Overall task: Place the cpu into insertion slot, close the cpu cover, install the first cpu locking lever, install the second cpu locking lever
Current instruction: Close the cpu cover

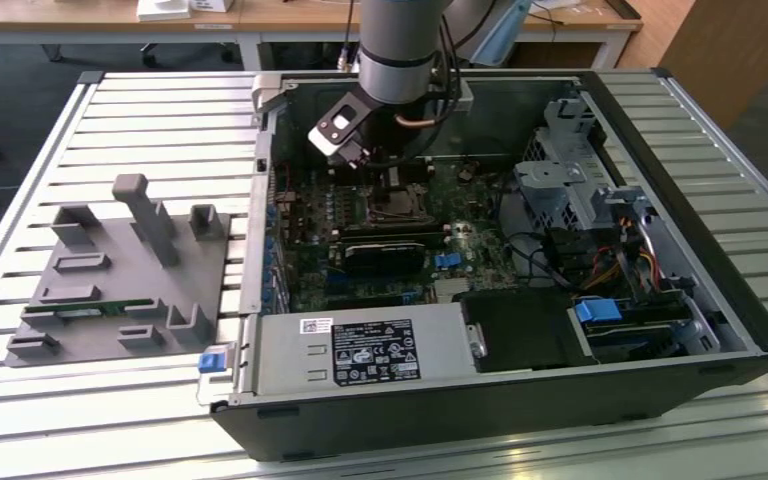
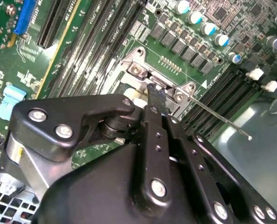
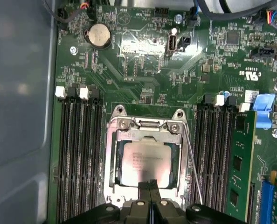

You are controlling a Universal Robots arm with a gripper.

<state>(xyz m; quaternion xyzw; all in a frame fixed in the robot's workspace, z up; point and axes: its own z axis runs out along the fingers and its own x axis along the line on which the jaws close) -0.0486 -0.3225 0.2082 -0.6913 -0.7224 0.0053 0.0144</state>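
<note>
Though half masked by its own linkage [image 2: 157,149], claw [image 2: 153,93] pressed together over cpu cover [image 3: 111,158], cpu [image 3: 143,161] beneath.

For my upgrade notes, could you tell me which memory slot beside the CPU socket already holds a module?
The outermost one, beside the light-blue connector: it carries a green memory module, while the other slots stand empty.

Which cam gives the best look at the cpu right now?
First wrist view: the cpu faces the camera, silver top framed by the cpu cover. In the second wrist view the claw blocks it. In the exterior view the insertion slot sits under the arm, chip too small to tell.
</note>
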